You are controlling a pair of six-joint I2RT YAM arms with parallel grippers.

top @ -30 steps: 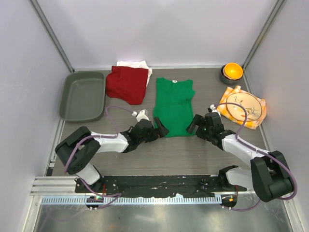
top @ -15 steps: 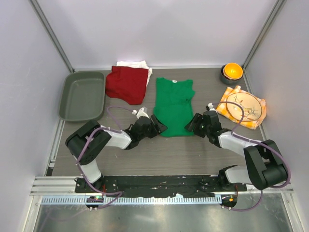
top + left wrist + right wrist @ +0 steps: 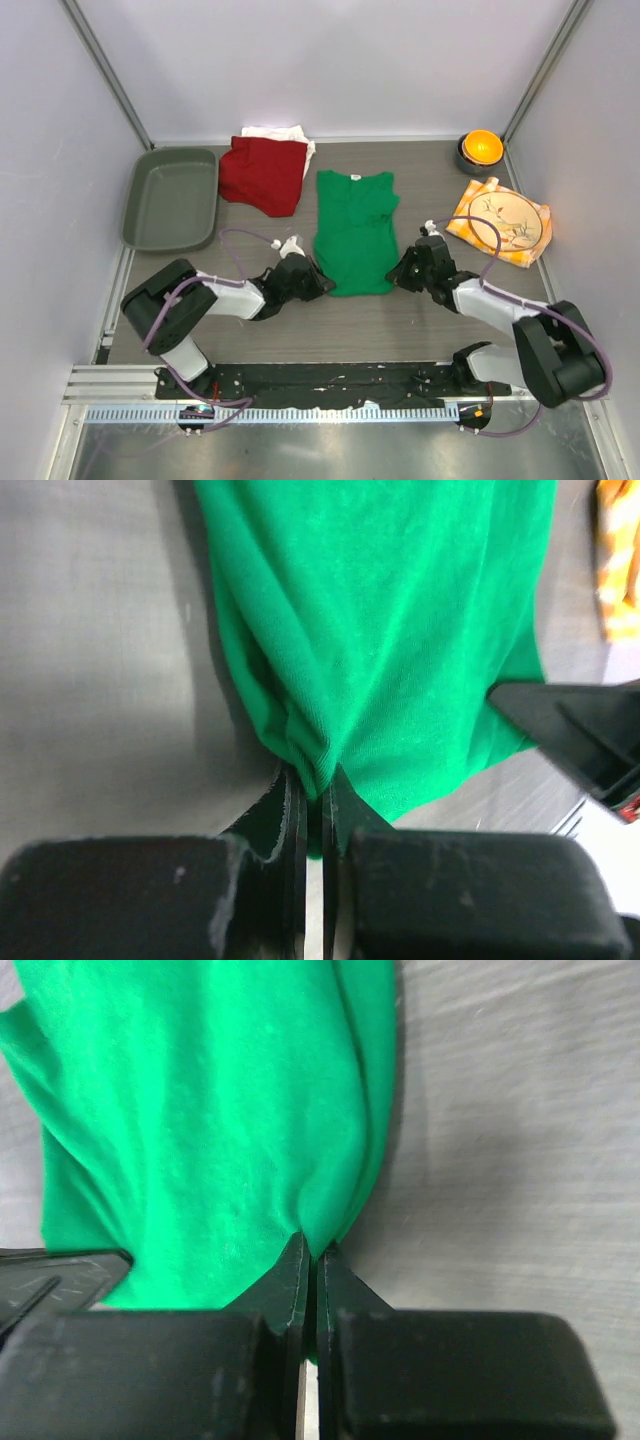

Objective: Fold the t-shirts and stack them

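Note:
A bright green t-shirt [image 3: 355, 232] lies flat in the middle of the table, neck away from the arms. My left gripper [image 3: 318, 283] is shut on its near left hem corner; the left wrist view shows green cloth [image 3: 390, 650] pinched between the jaws of that gripper [image 3: 312, 785]. My right gripper [image 3: 398, 270] is shut on the near right hem corner, and in the right wrist view that gripper [image 3: 308, 1250] bunches the green cloth [image 3: 200, 1140] at its tips. A dark red t-shirt [image 3: 262, 174] lies folded at the back left, on top of a white t-shirt [image 3: 275, 134].
A grey tray [image 3: 171, 197] stands at the left. At the right a plate [image 3: 510, 220] rests on an orange-yellow checked napkin [image 3: 478, 205]. An orange bowl [image 3: 481, 148] sits in the back right corner. White walls close in three sides.
Both grippers shut on the green shirt's near hem corners. The shirt's hem has pulled slightly toward the arms.

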